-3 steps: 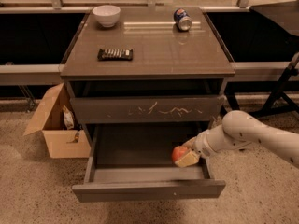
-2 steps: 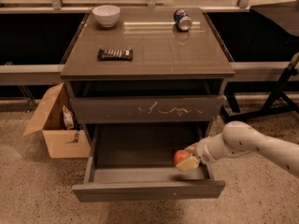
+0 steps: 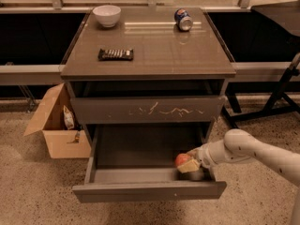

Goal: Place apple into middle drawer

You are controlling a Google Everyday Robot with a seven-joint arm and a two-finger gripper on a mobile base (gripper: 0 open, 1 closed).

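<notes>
The red-orange apple (image 3: 181, 159) is inside the open middle drawer (image 3: 149, 191), low in its front right corner. My gripper (image 3: 188, 165) reaches in from the right on a white arm and is opening around the apple, with a pale finger (image 3: 191, 166) just below and beside it. The drawer is pulled far out. Its plain front panel has one tiny pale speck. Whether the apple rests on the drawer floor is hidden by the front wall.
The closed drawer with white scratches (image 3: 145, 109) sits above. On the cabinet top are a white bowl (image 3: 106, 15), a blue soda can (image 3: 183, 19) and a dark snack bar (image 3: 115, 54). An open cardboard box (image 3: 58, 123) stands on the floor at left. A dark stand (image 3: 281, 90) is at right.
My gripper has moved down and toward the drawer's front right corner with the apple in it. The drawer has not moved.
</notes>
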